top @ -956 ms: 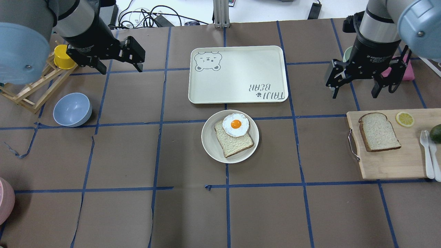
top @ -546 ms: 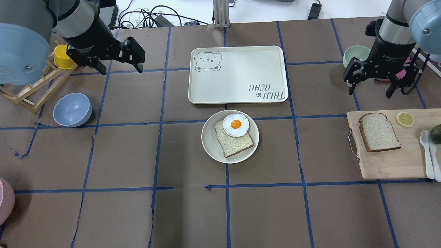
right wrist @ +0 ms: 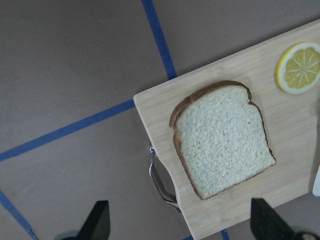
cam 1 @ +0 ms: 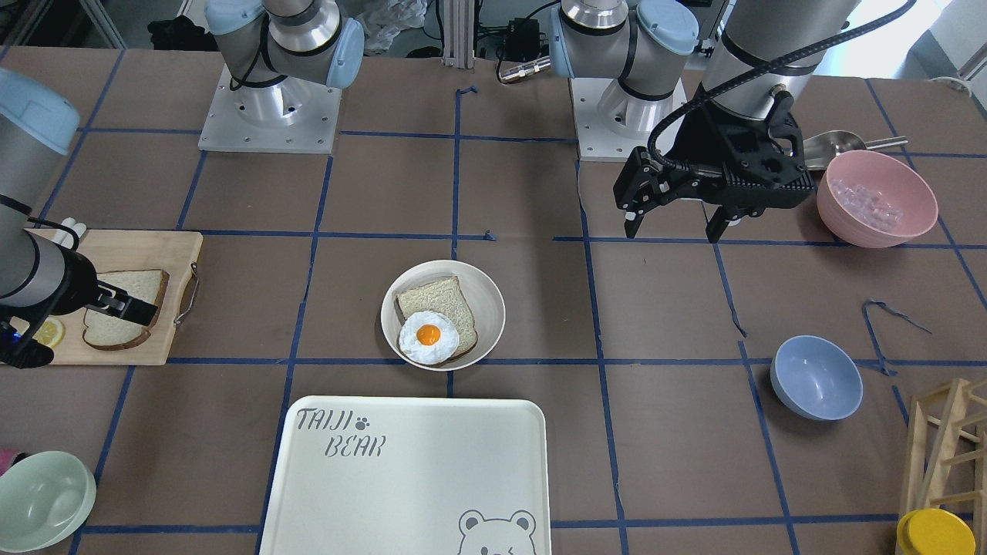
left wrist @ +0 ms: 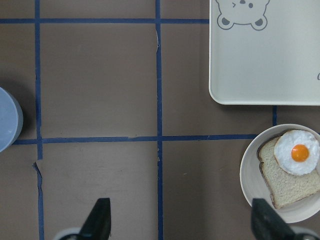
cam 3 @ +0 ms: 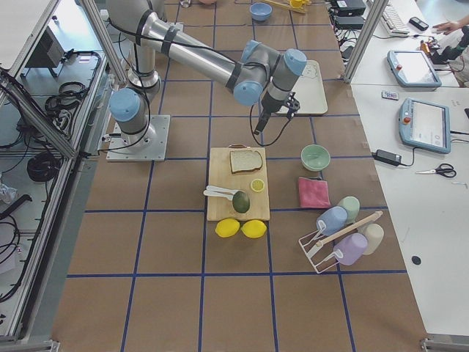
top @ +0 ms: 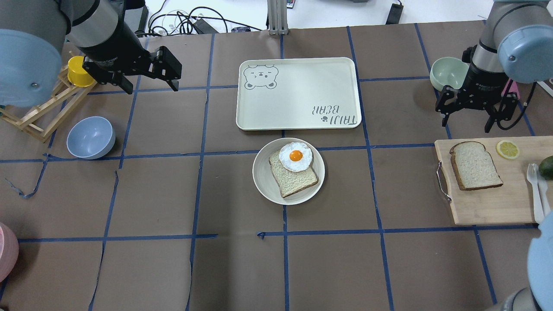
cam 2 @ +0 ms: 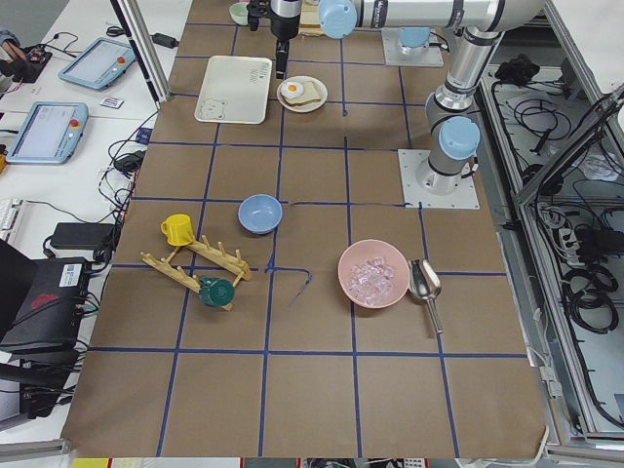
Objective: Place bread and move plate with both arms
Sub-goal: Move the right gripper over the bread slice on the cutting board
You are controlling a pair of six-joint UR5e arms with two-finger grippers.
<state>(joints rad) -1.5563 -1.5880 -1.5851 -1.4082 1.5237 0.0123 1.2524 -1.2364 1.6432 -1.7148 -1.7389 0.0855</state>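
- Bread (top: 475,166) is lying flat on a wooden cutting board (top: 488,207) at the right edge of the overhead view, near a lemon slice (top: 507,149). Nothing is gripping it.
- Right claw (top: 465,124) is hanging in the upper right of that view, just above the board's top edge, below a green bowl (top: 447,73). Its fingers are standing wide apart and holding nothing. In its wrist view the bread is sitting centre-right, between the two fingertips (right wrist: 97,222) at the bottom edge.
- Plate (top: 263,181) is resting on the tabletop (top: 173,194) at frame centre, just below the bear-print tray (top: 298,93), not touching it. It is carrying a second slice (top: 293,181) with a fried egg (top: 295,156) lying on the slice's upper part.
- Left claw (top: 151,86) is hovering in the upper left, well apart from the plate, with its fingers spread and empty.
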